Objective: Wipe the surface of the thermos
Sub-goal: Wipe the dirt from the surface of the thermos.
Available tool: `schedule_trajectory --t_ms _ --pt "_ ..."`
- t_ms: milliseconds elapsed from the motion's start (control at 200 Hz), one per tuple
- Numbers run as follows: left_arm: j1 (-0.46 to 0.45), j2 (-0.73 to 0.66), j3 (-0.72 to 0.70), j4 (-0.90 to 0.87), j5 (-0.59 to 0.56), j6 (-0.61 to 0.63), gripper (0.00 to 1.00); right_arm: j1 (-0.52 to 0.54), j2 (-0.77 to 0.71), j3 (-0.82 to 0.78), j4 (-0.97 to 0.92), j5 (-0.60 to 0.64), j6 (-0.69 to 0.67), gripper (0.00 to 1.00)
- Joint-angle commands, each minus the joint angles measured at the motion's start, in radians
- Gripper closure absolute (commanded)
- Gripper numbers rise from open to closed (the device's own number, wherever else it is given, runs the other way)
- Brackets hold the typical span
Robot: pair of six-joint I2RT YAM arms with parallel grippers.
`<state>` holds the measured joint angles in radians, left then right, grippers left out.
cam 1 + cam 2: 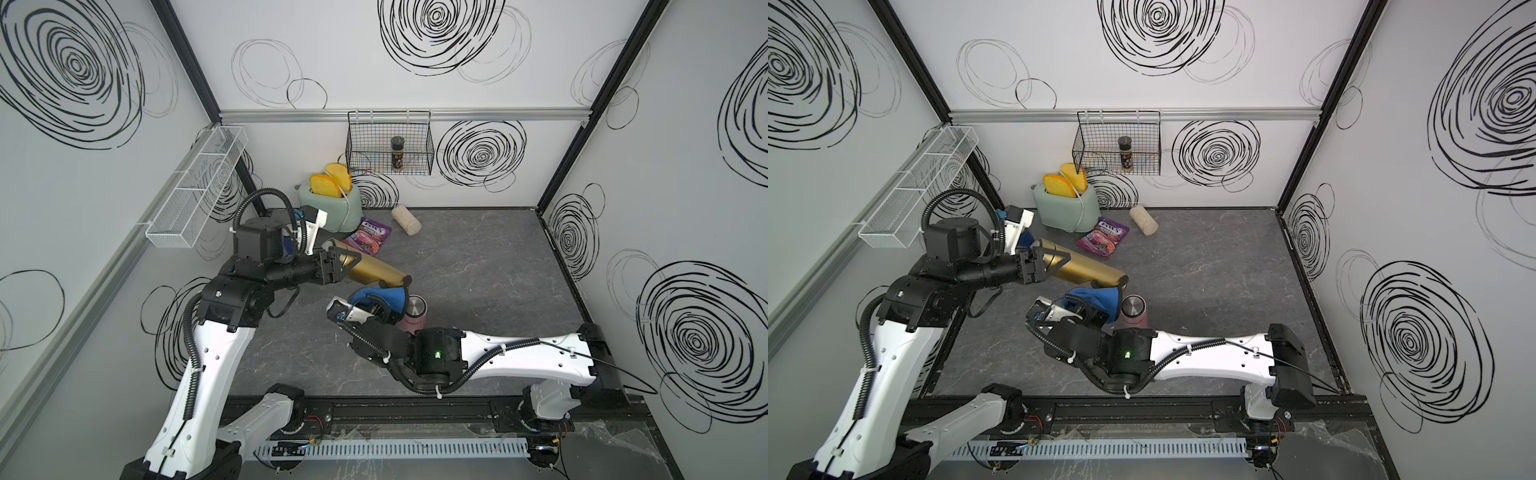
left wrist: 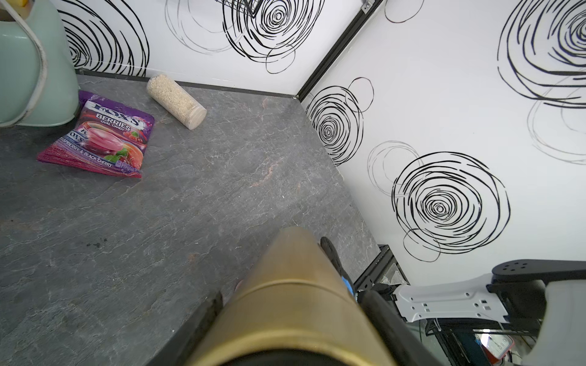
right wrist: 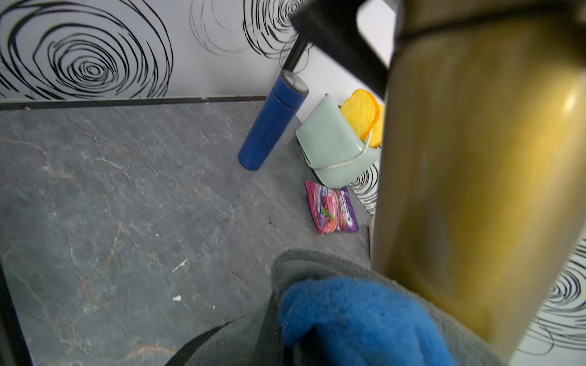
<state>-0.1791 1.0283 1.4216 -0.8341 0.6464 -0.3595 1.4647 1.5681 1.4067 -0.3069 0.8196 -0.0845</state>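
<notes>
Grey marbled worktop [image 1: 498, 270], white walls with black scribble swirls. White mesh rack [image 1: 195, 187] on left wall. Left tool [image 1: 351, 266] clamped on gold thermos [image 1: 374, 272], held off the worktop near-horizontal, left of centre. Behind it: mint toaster [image 1: 332, 208], purple candy bag [image 1: 370, 239], grain jar [image 1: 406, 220] lying down. Right tool [image 1: 384, 307] closed on blue cloth [image 1: 388, 296], cloth against thermos. Pink tumbler [image 1: 415, 313] just beside. Black wire basket [image 1: 361, 145] on back wall.

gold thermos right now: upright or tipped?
Tipped. The gold thermos lies close to horizontal, one end clamped in the left end effector, the other end beside the blue cloth.
</notes>
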Motion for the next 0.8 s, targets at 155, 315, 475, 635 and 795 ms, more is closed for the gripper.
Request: schedule_trajectory --t_ms 155,315,475,635,795 --pt "0.01 -0.029 -0.004 0.091 0.039 0.003 1.0 -0.01 -0.058 0.102 0.027 0.006 -0.001 1.0" --pt "0.01 -0.043 -0.029 0.087 0.03 0.007 1.0 -0.009 0.032 0.259 0.096 -0.051 -0.122 1.0" --pt "0.01 -0.056 -0.047 0.092 0.035 0.002 1.0 -0.009 0.087 0.282 0.066 -0.063 -0.1 1.0" --pt "0.01 -0.061 -0.046 0.107 0.049 -0.006 1.0 0.016 0.056 0.148 -0.054 0.038 0.025 1.0" --pt "0.012 -0.06 -0.043 0.118 0.064 -0.017 1.0 0.03 0.008 0.114 -0.171 0.108 0.109 1.0"
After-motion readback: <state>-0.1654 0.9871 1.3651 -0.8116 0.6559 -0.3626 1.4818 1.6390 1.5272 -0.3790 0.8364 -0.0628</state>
